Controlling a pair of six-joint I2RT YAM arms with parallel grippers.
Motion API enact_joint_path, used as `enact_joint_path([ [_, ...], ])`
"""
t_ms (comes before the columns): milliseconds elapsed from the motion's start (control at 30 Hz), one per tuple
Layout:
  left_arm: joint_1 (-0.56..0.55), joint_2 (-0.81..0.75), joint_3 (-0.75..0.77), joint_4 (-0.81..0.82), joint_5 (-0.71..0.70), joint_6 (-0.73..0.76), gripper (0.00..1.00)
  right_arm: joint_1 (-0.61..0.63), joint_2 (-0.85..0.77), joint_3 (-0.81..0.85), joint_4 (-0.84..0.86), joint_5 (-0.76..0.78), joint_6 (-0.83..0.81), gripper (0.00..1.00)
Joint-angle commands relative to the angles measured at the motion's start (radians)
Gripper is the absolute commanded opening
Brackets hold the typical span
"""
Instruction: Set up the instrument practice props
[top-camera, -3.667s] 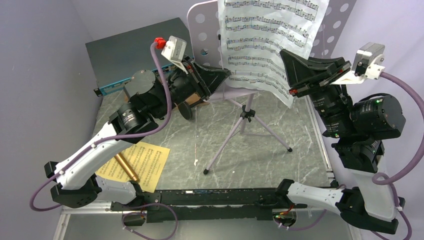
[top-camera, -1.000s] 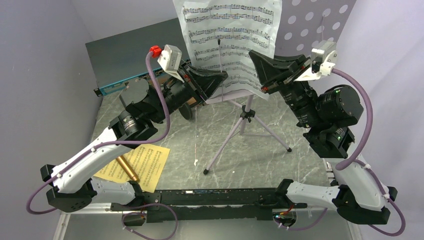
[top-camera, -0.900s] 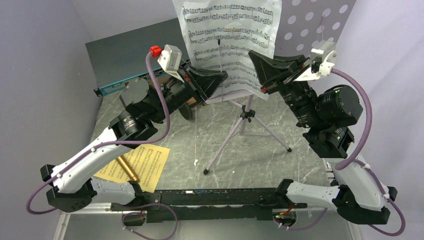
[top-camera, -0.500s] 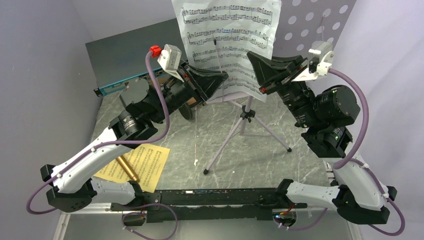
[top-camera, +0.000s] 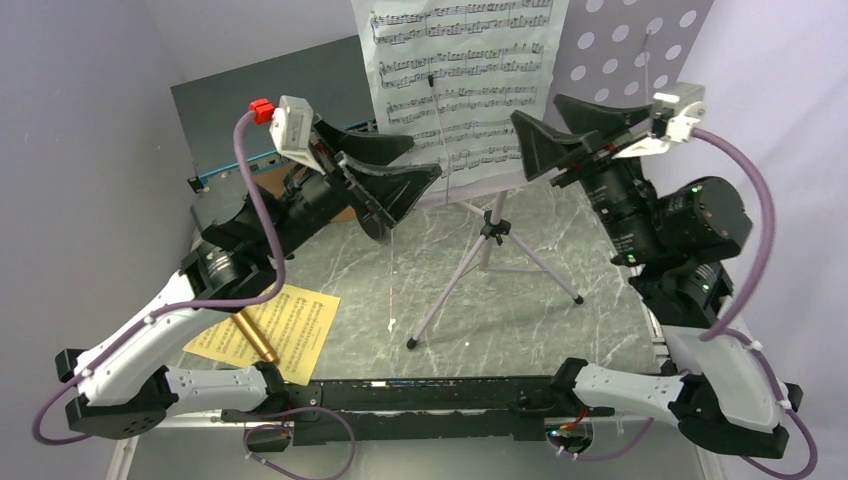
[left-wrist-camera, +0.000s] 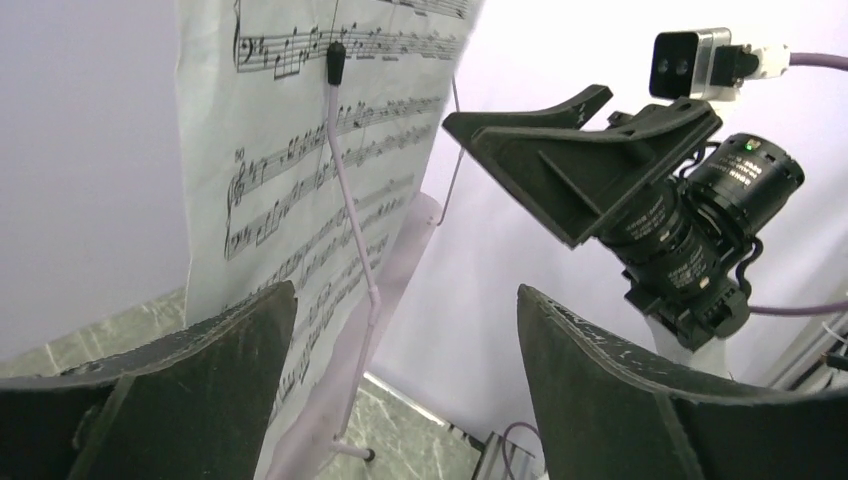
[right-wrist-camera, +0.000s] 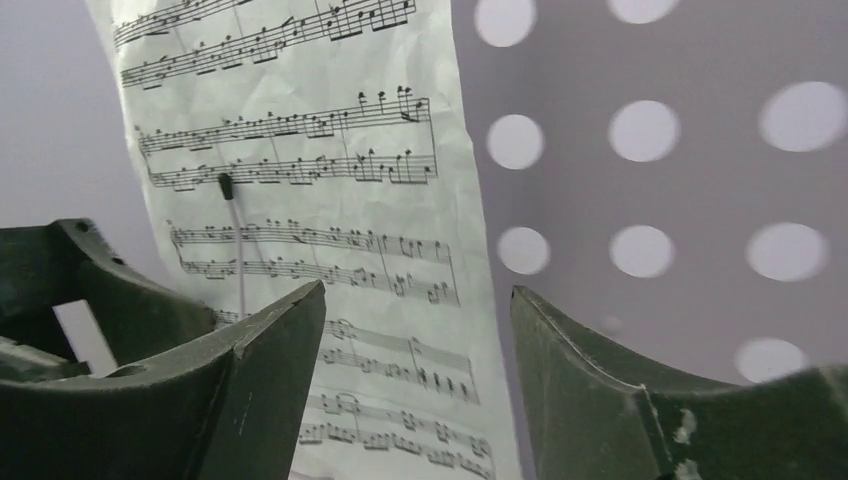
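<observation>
Two grippers, two fingers each, both spread wide and holding nothing. The left gripper (top-camera: 388, 165) sits left of centre in the overhead view. The right gripper (top-camera: 568, 130) sits right of centre. Their black, curved, wedge-shaped plastic fingers point toward each other across the foot of the white music sheet (top-camera: 460, 80). In the left wrist view the left gripper (left-wrist-camera: 405, 295) frames that sheet with bare air between finger and paper. The right gripper (right-wrist-camera: 418, 292) frames its right-hand edge the same way.

There is one white music sheet, slightly crinkled and printed with staves. It stands upright at top centre, on the left part of the one music stand (top-camera: 640, 60). One thin retaining wire (left-wrist-camera: 345, 190) with a black tip crosses its face. The stand's desk is a pale lilac panel punched with round holes, bare to the right of the paper. Below it, two slim legs show plainly, splayed on the grey marbled table (top-camera: 520, 320), with open room between them and the arm bases.

One yellow music sheet (top-camera: 290, 325) lies flat at lower left. One gold microphone (top-camera: 255, 338), a smooth metallic tube, lies across it beside the left arm. One flat dark grey network switch (top-camera: 260, 100) fills the upper left against the wall.
</observation>
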Motion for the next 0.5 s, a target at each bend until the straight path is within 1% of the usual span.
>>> enact_joint_path([
  [0, -0.004, -0.083, -0.018, -0.081, 0.040, -0.004, 0.87, -0.002, -0.070, 0.099, -0.193, 0.091, 0.030, 0.74],
  [100, -0.005, -0.173, -0.070, -0.168, 0.109, 0.018, 0.91, -0.002, -0.124, 0.102, -0.362, 0.053, 0.082, 0.83],
  [133, -0.005, -0.205, -0.092, -0.197, 0.140, 0.027, 0.91, -0.002, -0.159, 0.087, -0.414, 0.017, 0.084, 0.88],
  [200, -0.006, -0.283, -0.150, -0.263, 0.217, 0.036, 0.92, -0.002, -0.220, 0.029, -0.516, -0.129, 0.082, 0.94],
  [233, -0.006, -0.323, -0.181, -0.295, 0.243, 0.037, 0.93, -0.002, -0.251, -0.016, -0.546, -0.223, 0.085, 0.95],
  [267, -0.006, -0.366, -0.217, -0.332, 0.263, 0.037, 0.94, -0.002, -0.278, -0.073, -0.558, -0.348, 0.105, 0.95],
  [333, -0.005, -0.446, -0.282, -0.414, 0.255, 0.025, 0.95, -0.002, -0.333, -0.229, -0.531, -0.511, 0.170, 0.93],
  [367, -0.005, -0.481, -0.314, -0.466, 0.227, 0.015, 0.95, -0.002, -0.355, -0.327, -0.488, -0.587, 0.213, 0.91],
  [433, -0.006, -0.547, -0.380, -0.556, 0.149, -0.022, 0.96, -0.002, -0.392, -0.538, -0.361, -0.725, 0.300, 0.87],
  [467, -0.006, -0.577, -0.413, -0.588, 0.103, -0.047, 0.96, -0.002, -0.407, -0.636, -0.272, -0.772, 0.348, 0.86],
])
